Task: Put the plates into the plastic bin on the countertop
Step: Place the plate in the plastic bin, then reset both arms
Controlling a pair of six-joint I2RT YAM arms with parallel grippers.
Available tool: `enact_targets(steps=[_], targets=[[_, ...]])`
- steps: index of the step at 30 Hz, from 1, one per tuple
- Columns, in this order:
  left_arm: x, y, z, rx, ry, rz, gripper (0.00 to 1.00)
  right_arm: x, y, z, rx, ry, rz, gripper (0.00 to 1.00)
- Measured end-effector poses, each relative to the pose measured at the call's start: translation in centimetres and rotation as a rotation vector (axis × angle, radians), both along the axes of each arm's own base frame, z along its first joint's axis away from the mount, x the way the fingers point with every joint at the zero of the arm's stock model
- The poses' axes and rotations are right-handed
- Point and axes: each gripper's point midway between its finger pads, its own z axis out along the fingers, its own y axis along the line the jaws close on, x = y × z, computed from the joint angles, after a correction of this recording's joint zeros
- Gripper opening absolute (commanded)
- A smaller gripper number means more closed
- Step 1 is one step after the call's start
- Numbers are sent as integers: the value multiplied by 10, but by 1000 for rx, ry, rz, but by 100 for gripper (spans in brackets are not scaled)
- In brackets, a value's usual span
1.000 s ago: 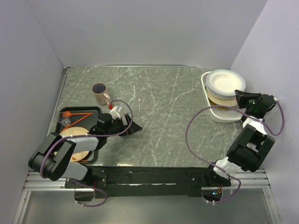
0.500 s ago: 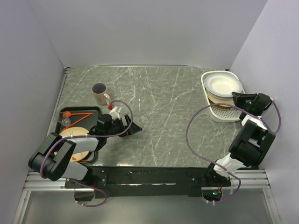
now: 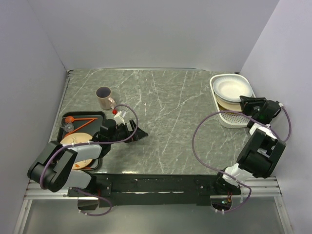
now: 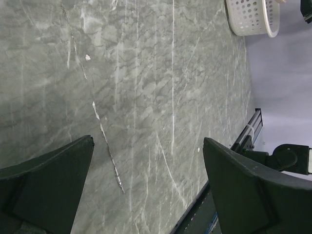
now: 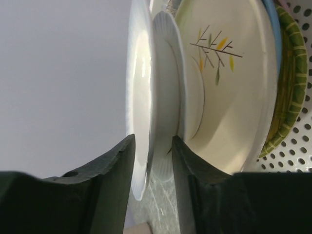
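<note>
White plate (image 3: pixel 229 87): on top of the stack inside the plastic bin (image 3: pixel 234 118), at the far right of the bench (image 3: pixel 170 107).
Change: a second ago it hung higher and further over the bin's far end; it has since come down and sits lower within the rim, and the right arm has drawn in a little towards the bin's near end.
Meaning for the task: this plate looks as good as delivered; what is left for it is probably letting go and backing out.
Right hand (image 3: pixel 248 102): opening at the white plate's near rim; the wrist view shows a finger on each face of the edge.
Beneath it: a beige plate with a branch motif (image 5: pixel 229 97), then blue (image 5: pixel 273 29) and green (image 5: pixel 290 87) rims against the lattice wall.
Left hand (image 3: pixel 136 131): released and empty, fingers wide apart over bare bench near the left arm's base.
Still to move: one beige plate with an orange edge (image 3: pixel 73 144) lies on the black tray (image 3: pixel 92 114) at the near left, partly under the left arm.
Around: a beige mug (image 3: pixel 104 97) stands just beyond the tray; some orange pieces (image 3: pixel 80 120) lie on its far half.
In the way: nothing stands between tray and bin, but they are well apart, so a handover looks likely.
</note>
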Motion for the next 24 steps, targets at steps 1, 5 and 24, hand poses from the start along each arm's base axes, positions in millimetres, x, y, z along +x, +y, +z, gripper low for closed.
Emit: enact_targets(steps=[1, 5, 24], targets=[[0, 0, 0, 0, -1, 0, 99, -1, 0, 1, -5, -5, 0, 51], [-1, 1, 0, 3, 5, 0, 99, -5, 3, 6, -20, -22, -2, 60], [-2, 2, 1, 11, 4, 5, 99, -29, 12, 45, -79, -74, -46, 88]])
